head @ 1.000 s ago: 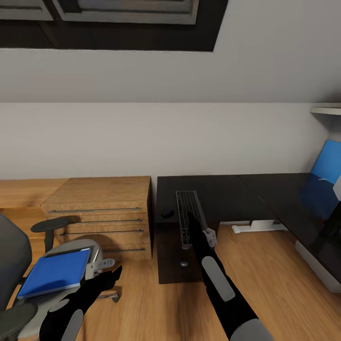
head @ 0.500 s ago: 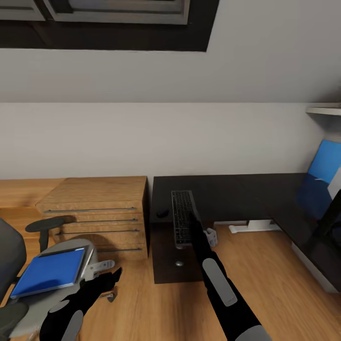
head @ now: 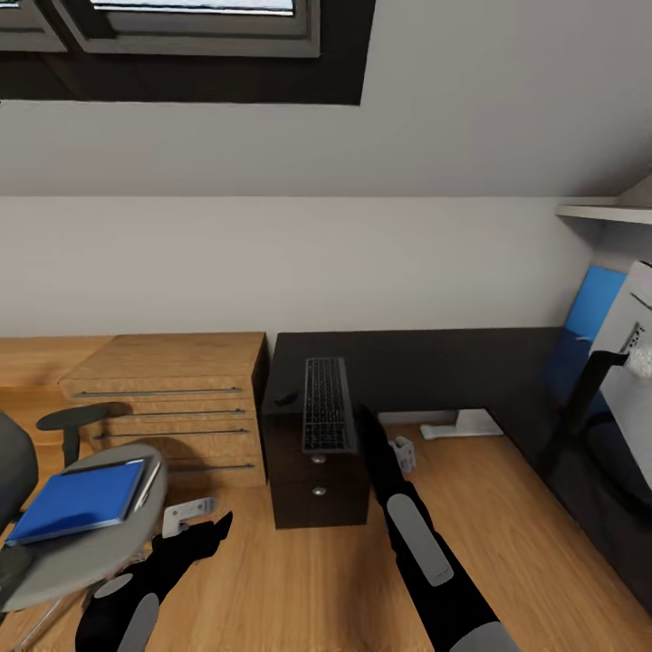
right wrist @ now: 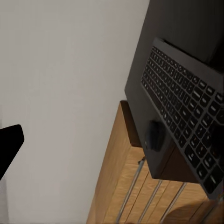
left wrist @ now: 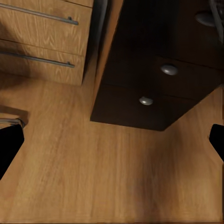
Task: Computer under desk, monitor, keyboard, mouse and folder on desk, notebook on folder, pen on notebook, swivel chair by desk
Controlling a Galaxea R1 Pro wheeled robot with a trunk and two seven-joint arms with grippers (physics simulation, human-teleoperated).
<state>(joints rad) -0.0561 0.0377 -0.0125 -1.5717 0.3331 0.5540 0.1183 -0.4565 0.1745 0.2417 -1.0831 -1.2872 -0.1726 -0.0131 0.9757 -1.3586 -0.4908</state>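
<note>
You are facing the desk's left end, both arms hanging low and empty.

The desk [head: 426, 362] is running along the far wall and turning near at the right, where the monitor [head: 625, 362] is standing. The chair [head: 86, 543] is sitting near left, carrying the folder [head: 77, 500]. The keyboard [head: 326, 403] is lying on the desk's left end, the mouse [head: 286, 397] just left of it. Your left gripper [head: 213, 525] is showing its fingers spread wide; your right gripper [head: 367, 421] I cannot tell.

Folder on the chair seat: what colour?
Bright blue; the folder shows best in the head view.
</note>
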